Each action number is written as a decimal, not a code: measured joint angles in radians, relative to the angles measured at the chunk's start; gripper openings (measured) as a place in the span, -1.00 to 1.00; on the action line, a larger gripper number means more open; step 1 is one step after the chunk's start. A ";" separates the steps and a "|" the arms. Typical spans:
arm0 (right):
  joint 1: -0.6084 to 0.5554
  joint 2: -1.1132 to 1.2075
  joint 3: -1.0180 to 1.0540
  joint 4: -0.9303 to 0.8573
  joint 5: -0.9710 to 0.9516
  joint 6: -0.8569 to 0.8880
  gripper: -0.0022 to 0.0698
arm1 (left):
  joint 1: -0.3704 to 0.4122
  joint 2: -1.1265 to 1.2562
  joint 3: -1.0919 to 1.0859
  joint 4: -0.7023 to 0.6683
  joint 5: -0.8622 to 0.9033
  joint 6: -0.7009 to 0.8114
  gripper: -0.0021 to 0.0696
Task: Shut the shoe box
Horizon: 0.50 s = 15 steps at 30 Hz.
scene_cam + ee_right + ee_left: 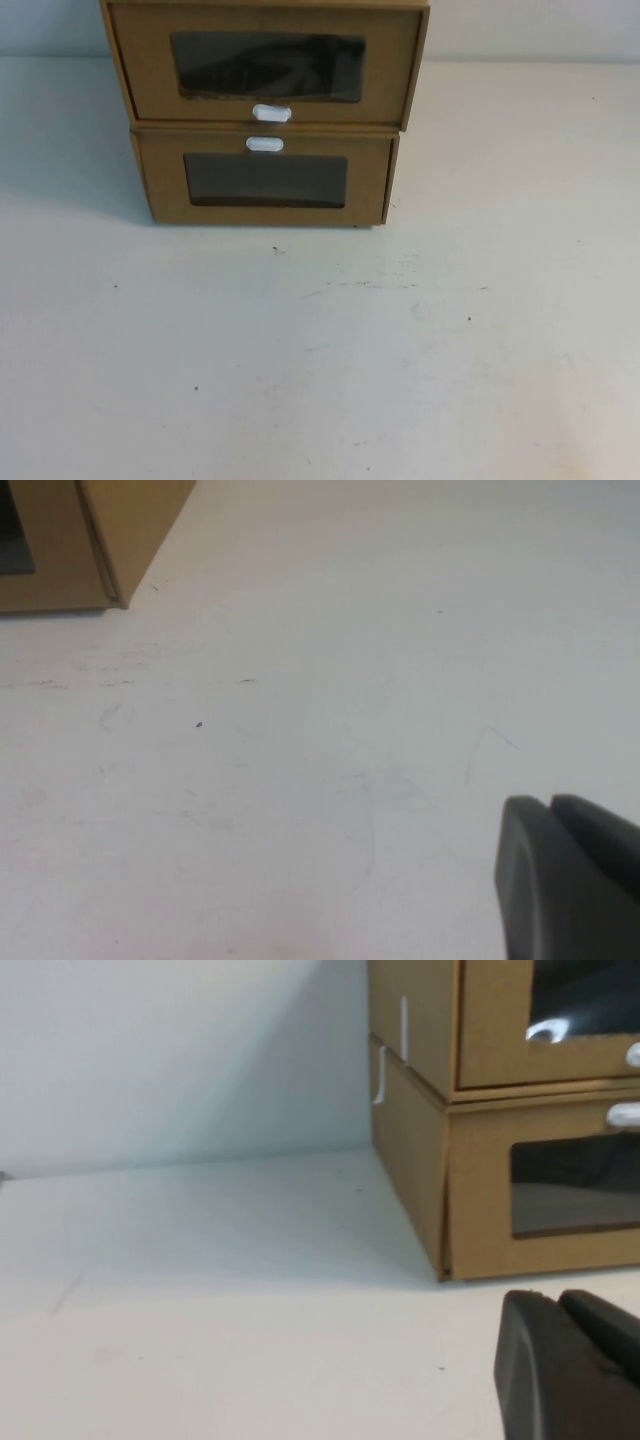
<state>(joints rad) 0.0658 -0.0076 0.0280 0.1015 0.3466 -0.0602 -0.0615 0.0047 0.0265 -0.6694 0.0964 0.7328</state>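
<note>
- Shoe box (265,62) sits on top of the lower cardboard box (265,180) at the far middle of the white table (320,360); its white tab (272,113) lies below its window.
- Left gripper (570,1365): only a dark finger part shows in its wrist view; jaw state cannot be told. Shoe box lies ahead, apart from it.
- Right gripper (570,875): low over bare table; jaw state cannot be told. The lower box's corner is well apart.
- Neither gripper shows in the high view.
</note>
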 joint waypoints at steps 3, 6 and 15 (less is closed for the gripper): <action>0.000 0.000 0.000 0.000 0.000 0.000 -0.97 | 0.000 -0.009 0.000 0.315 0.011 -0.305 -0.96; 0.000 0.000 0.000 0.000 0.000 0.000 -0.97 | 0.000 -0.013 0.000 0.544 0.085 -0.517 -0.96; 0.000 0.000 0.000 0.002 0.001 0.000 -0.97 | 0.000 -0.015 0.000 0.645 0.279 -0.601 -0.96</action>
<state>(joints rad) 0.0658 -0.0076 0.0280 0.1036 0.3473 -0.0602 -0.0615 -0.0098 0.0265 -0.0248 0.3755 0.1318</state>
